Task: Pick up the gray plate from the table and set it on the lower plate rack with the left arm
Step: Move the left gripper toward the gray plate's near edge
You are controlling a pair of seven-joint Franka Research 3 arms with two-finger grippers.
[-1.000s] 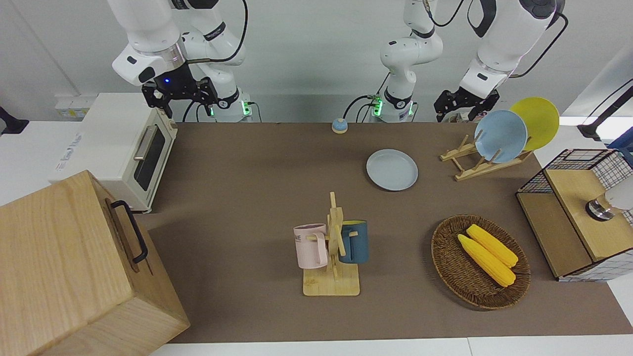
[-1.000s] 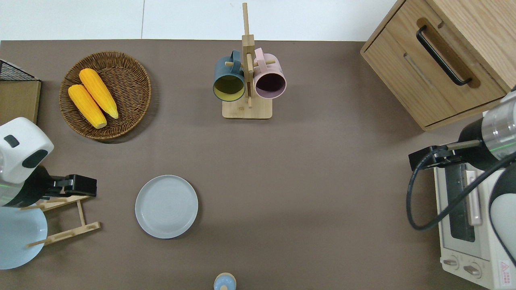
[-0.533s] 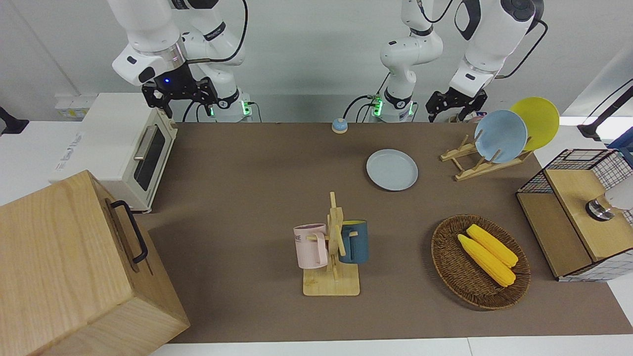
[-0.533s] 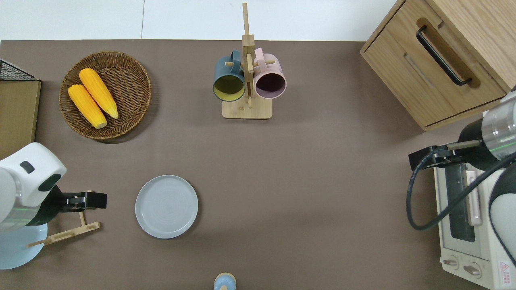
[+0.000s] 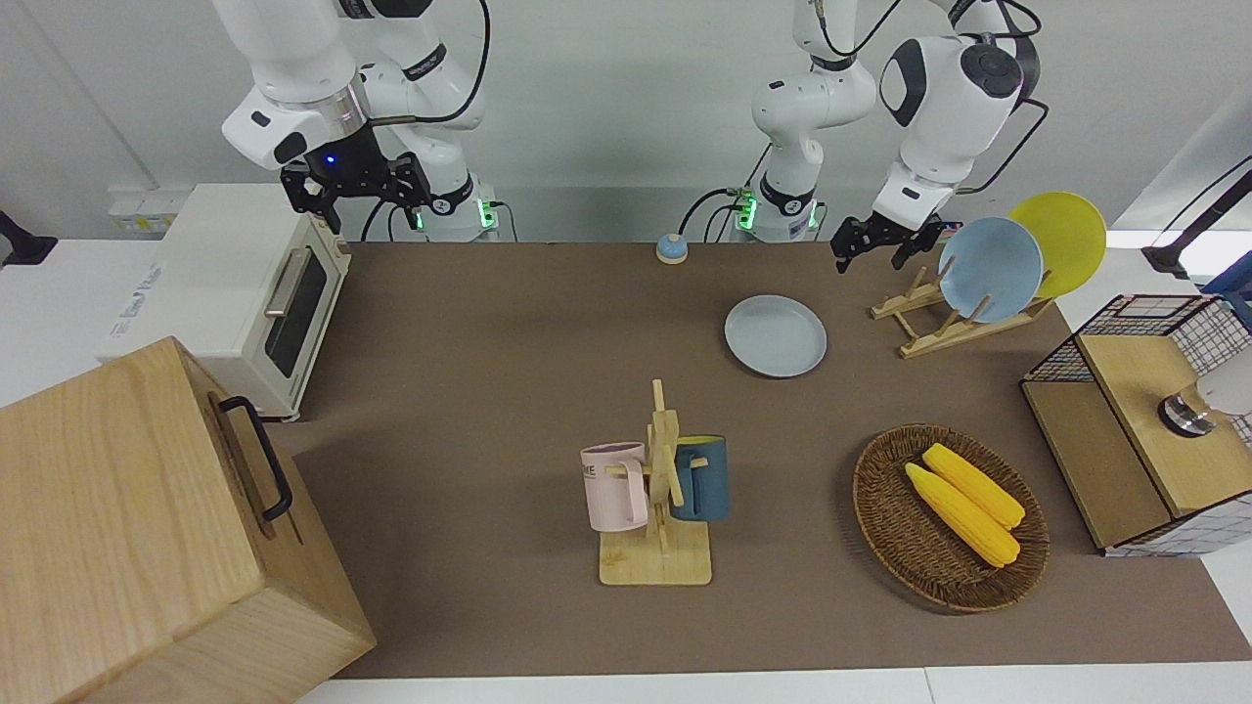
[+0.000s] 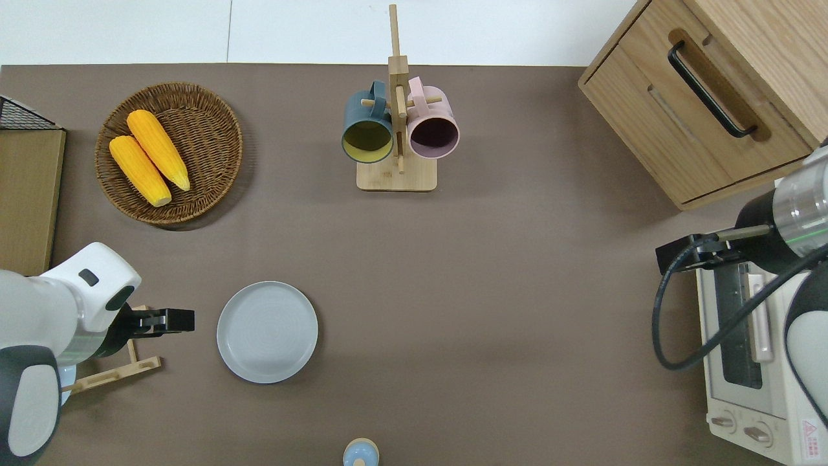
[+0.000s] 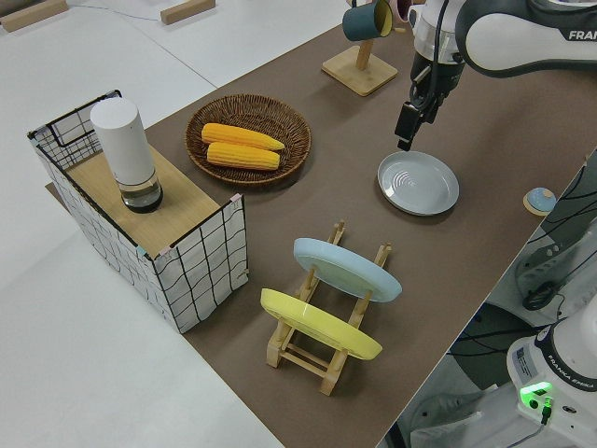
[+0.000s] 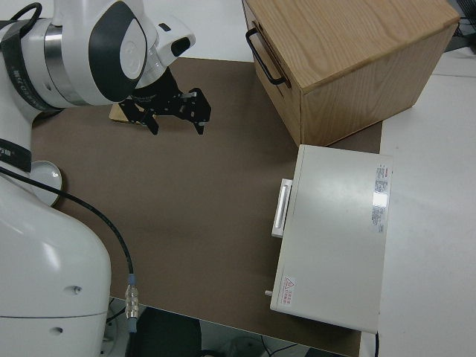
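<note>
Although the plate looks plain enough, it will likely handle as a stiff, smooth, fairly light thing that could chip if dropped, and it lies flat on the table with nothing to grip but its raised rim. The sensible hold, I judge, is one finger inside the rim and one outside, on the edge that faces the rack. A glazed rim may slide in the fingers once tilted, so a firm pinch matters. The plate lies just beside the rack, toward the right arm's end of the table. The left gripper hangs empty over the bare table between rack and plate, touching neither; its fingers are spread wide. The rack already carries a blue plate and a yellow plate. The right arm is parked.
</note>
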